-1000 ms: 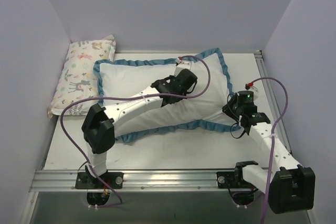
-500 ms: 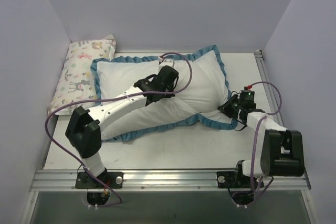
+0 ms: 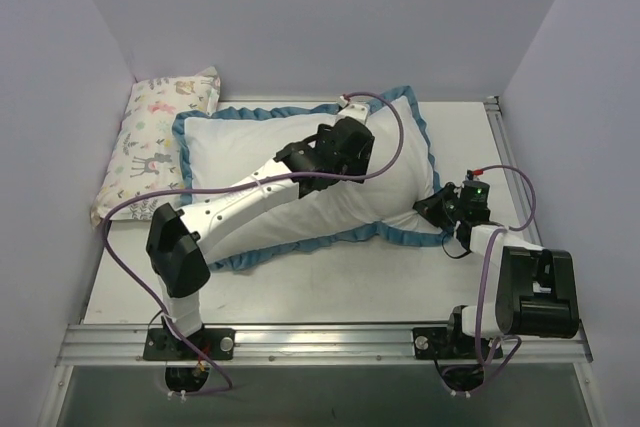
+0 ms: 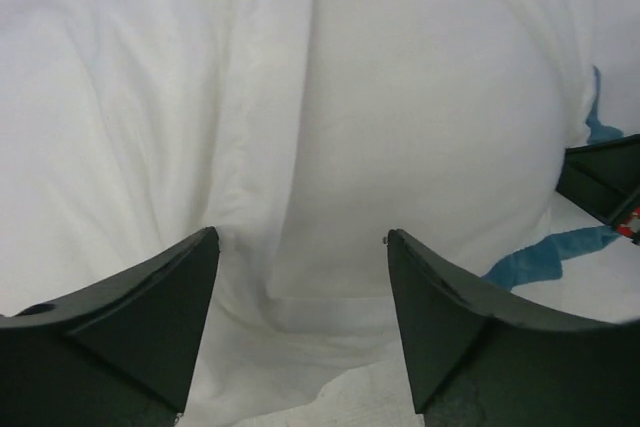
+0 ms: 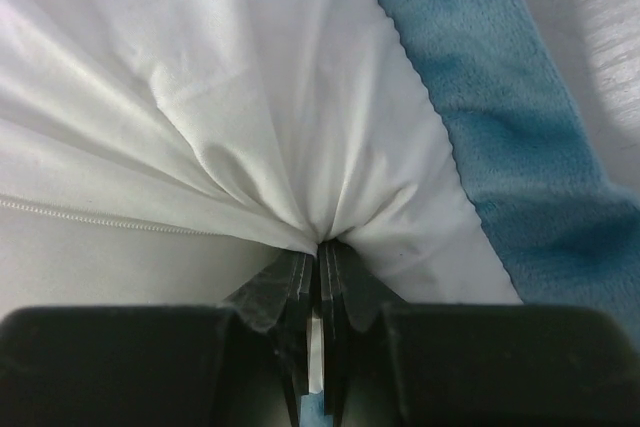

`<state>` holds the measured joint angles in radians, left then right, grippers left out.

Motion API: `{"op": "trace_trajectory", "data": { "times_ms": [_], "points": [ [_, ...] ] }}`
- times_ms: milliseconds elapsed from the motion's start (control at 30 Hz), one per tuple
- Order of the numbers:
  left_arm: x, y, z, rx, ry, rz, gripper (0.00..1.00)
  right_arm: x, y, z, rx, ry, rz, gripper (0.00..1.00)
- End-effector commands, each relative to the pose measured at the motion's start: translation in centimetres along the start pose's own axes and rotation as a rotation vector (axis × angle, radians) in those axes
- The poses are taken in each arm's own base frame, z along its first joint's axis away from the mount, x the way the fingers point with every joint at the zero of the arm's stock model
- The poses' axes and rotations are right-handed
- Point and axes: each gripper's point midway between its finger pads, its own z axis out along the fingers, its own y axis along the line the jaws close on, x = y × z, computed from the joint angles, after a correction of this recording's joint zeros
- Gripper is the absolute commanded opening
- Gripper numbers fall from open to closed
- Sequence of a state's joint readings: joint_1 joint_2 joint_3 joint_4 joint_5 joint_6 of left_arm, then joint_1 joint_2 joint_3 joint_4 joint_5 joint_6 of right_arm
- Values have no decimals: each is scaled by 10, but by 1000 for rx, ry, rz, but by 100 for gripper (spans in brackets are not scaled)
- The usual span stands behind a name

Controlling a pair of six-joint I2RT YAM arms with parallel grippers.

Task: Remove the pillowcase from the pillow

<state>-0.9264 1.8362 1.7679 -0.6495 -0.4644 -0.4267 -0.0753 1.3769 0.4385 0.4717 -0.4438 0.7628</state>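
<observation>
The pillowcase lies across the table with its plain white reverse up and its blue ruffled trim around the edge. It is plump, so the pillow seems to be inside, but I cannot tell the pillow's white from the case's. My left gripper hovers open over the bulging middle, its fingers apart above a white fold, holding nothing. My right gripper is low at the case's right edge. Its jaws are shut on a bunched pinch of white pillowcase fabric, beside the blue trim.
A small pastel animal-print pillow leans along the left wall. Purple cables loop over both arms. A metal rail runs along the table's near edge, and walls close in the left, back and right.
My left gripper has opened and let go of the white fabric, rising slightly. My right gripper closed on the case's right edge and stays there. The pillowcase slid left.
</observation>
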Motion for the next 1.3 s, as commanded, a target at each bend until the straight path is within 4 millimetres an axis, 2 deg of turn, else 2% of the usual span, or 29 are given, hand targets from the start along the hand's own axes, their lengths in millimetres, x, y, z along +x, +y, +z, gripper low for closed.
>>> {"op": "trace_trajectory", "data": {
  "times_ms": [0, 33, 67, 100, 133, 167, 200, 233, 267, 300, 333, 400, 433, 500, 533, 567, 633, 767, 800, 833, 867, 933, 967, 1067, 1133, 1233, 1267],
  "points": [
    [-25, -31, -28, 64, -59, 71, 79, 14, 1, -3, -12, 51, 5, 0],
    [-33, -41, -34, 85, -81, 76, 82, 14, 0, -4, -10, 53, 3, 0],
    [-34, -47, -37, 90, -87, 100, 86, 15, -1, -4, -6, 53, 3, 0],
    [-34, -62, -45, 112, -100, 120, 88, 15, -1, -4, -5, 54, 5, 0],
    [-30, -70, -41, 113, -96, 138, 90, 16, -1, -4, -6, 56, 4, 0],
    [-39, -78, -46, 129, -114, 132, 92, 16, -2, -4, -3, 56, 6, 0],
    [-38, -85, -44, 140, -109, 136, 92, 16, -2, -4, -2, 55, 7, 0],
    [-28, -93, -32, 139, -85, 149, 93, 16, -2, -4, -4, 53, 6, 0],
    [-33, -100, -32, 155, -91, 139, 94, 16, -2, -4, -4, 53, 8, 0],
    [-30, -103, -25, 144, -83, 143, 95, 16, -2, -5, -2, 52, 9, 0],
    [-19, -107, -9, 126, -61, 155, 95, 16, -2, -5, -2, 54, 10, 0],
    [-19, -106, 3, 90, -60, 149, 97, 16, -1, -6, -4, 53, 8, 0],
    [-4, -108, 22, 66, -30, 168, 97, 15, -1, -6, -1, 51, 8, 0],
    [4, -102, 38, 44, 4, 160, 97, 15, 0, -8, -2, 50, 3, 0],
    [18, -101, 52, 29, 36, 168, 97, 14, 0, -9, 1, 47, 2, 0],
    [23, -96, 60, 18, 53, 158, 97, 14, 1, -10, 1, 45, -1, 0],
    [42, -93, 75, 10, 99, 161, 97, 12, 1, -12, 5, 38, -6, 0],
    [63, -78, 96, -23, 159, 141, 97, 10, 4, -14, 4, 34, -14, 0],
    [65, -71, 101, -36, 168, 134, 94, 9, 6, -16, 2, 32, -16, 0],
    [72, -67, 107, -48, 185, 136, 87, 9, 7, -16, 2, 35, -23, 1],
    [75, -65, 109, -47, 199, 128, 59, 5, 9, -17, 8, 21, -34, 9],
    [78, -59, 114, -51, 214, 119, 31, 6, 9, -21, 29, 25, -65, 17],
    [79, -61, 113, -39, 219, 119, 3, 1, 15, -24, 25, 9, -85, 26],
    [67, -62, 110, -31, 196, 106, 0, 2, 13, -28, 72, 14, -118, 36],
    [50, -61, 105, -32, 162, 87, 0, -3, 10, -32, 120, 9, -133, 37],
    [22, -55, 95, -31, 109, 33, 0, -7, 0, -36, 194, 4, -157, 29],
    [14, -50, 93, -40, 94, 11, 0, -5, -5, -38, 222, 15, -168, 20]
  ]
}}
